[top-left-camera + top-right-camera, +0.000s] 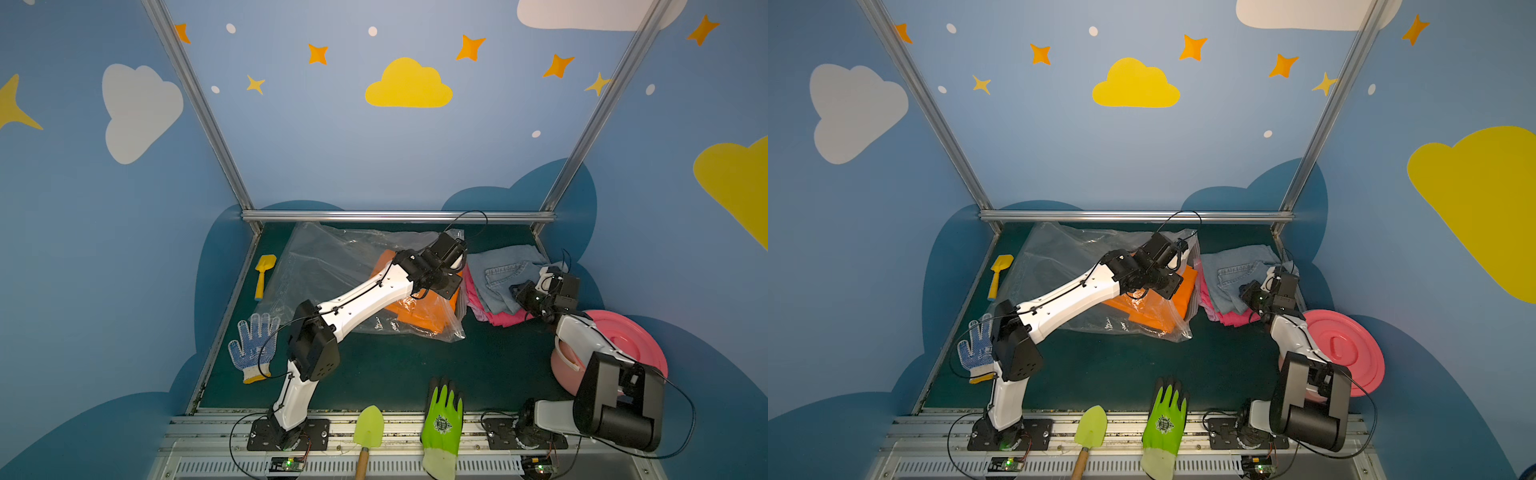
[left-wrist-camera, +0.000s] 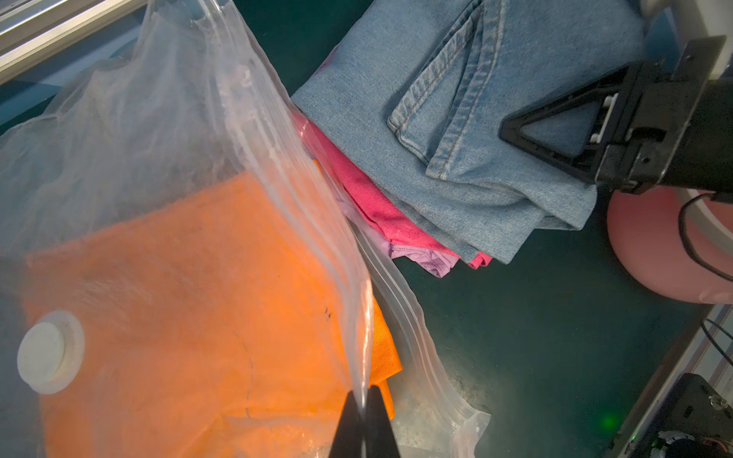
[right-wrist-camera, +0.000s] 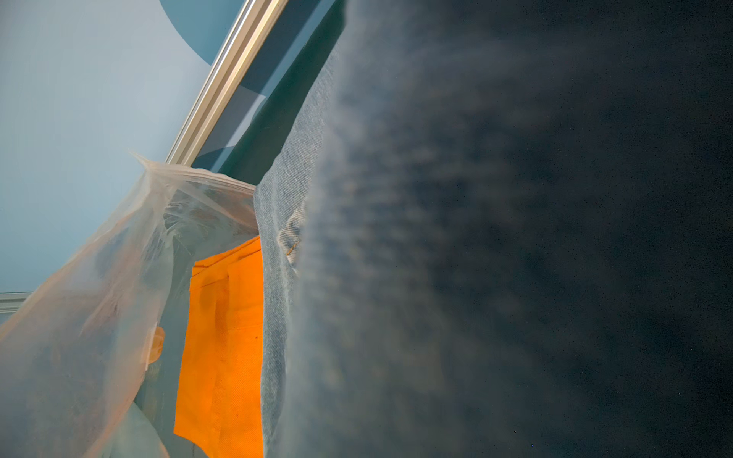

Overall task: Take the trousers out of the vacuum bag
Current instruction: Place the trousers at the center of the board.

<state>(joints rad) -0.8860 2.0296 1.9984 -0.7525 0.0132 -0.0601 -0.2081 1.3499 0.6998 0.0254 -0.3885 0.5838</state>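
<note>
Four trousers: orange (image 1: pixel 415 313), denim (image 1: pixel 498 274), hot-pink (image 1: pixel 508 320), lilac (image 2: pixel 422 259); one vacuum bag (image 1: pixel 324 266); two gloves (image 1: pixel 253 349); two toy spades (image 1: pixel 264 274); one pink tub (image 1: pixel 623 332).

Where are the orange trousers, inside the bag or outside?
Inside: the bag's clear film covers the orange trousers, next to its white valve.

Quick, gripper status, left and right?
Left gripper: shut, pinching the vacuum bag by its top sheet.
Right gripper: at the denim trousers; open or shut cannot be told.
</note>
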